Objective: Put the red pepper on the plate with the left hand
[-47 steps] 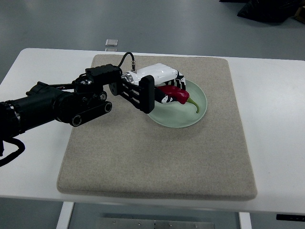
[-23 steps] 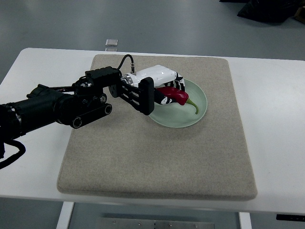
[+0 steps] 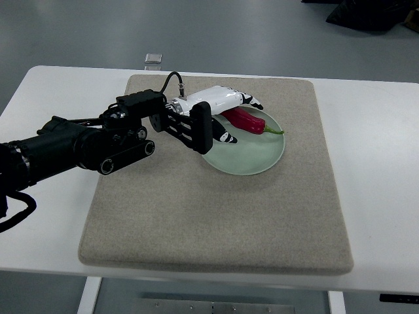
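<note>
Top view
Left hand (image 3: 226, 118): reached in from the left edge over the mat (image 3: 216, 216); fingers (image 3: 252, 101) spread wide and relaxed, nothing gripped.
Pepper (image 3: 247, 121): laid on the plate just beneath the fingers, between the thumb and the upper fingers, touching or almost touching them; its green stem is pointed away from the palm, to the right.
Plate (image 3: 258, 160): pale green, set on the mat under the fingertips, its left rim covered by the hand.
Table (image 3: 380, 163): white, seen around the mat.
</note>
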Tool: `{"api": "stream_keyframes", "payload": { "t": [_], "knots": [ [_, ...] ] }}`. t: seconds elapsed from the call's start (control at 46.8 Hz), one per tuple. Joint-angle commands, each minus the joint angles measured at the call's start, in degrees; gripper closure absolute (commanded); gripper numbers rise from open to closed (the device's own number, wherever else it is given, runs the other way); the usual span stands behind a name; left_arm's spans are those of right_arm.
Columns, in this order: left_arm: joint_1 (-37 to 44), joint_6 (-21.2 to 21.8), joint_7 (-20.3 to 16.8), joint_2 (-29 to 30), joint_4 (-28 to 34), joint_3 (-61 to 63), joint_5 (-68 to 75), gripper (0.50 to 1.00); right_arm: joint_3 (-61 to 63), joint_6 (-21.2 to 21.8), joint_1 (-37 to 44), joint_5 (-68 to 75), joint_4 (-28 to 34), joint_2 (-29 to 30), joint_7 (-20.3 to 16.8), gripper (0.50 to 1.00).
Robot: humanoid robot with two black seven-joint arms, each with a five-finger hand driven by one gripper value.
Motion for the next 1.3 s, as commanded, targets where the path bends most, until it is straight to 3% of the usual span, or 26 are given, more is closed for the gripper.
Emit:
{"api": "stream_keyframes", "payload": {
  "t": [0.0, 0.086, 0.15, 0.428, 0.492, 0.856, 1.283],
  "knots": [
    [-0.1, 1.0, 0.0, -0.1, -0.2, -0.1, -0.1, 0.621, 0.0, 0.0, 0.0, 0.0, 0.0, 0.0, 0.0, 0.568],
    [-0.1, 3.2, 0.1, -0.1, -0.5, -1.5, -0.5, 0.604, 0.0, 0.0, 0.0, 0.0, 0.0, 0.0, 0.0, 0.568],
    [-0.1, 4.2, 0.1, -0.1, -0.5, -3.2, -1.8, 0.559, 0.0, 0.0, 0.0, 0.0, 0.0, 0.0, 0.0, 0.568],
    [0.4, 4.5, 0.0, 0.0, -0.4, -5.7, -20.0, 0.534, 0.0, 0.0, 0.0, 0.0, 0.0, 0.0, 0.0, 0.568],
    [0.6, 4.5, -0.2, 0.1, -0.4, -6.7, -24.6, 0.506, 0.0, 0.0, 0.0, 0.0, 0.0, 0.0, 0.0, 0.568],
    [4.7, 4.5, -0.3, 0.6, 2.9, -17.1, -46.7, 0.506, 0.0, 0.0, 0.0, 0.0, 0.0, 0.0, 0.0, 0.568],
    [13.3, 4.5, -0.4, 1.0, 6.6, -37.7, -51.2, 0.506, 0.0, 0.0, 0.0, 0.0, 0.0, 0.0, 0.0, 0.568]
  ]
}}
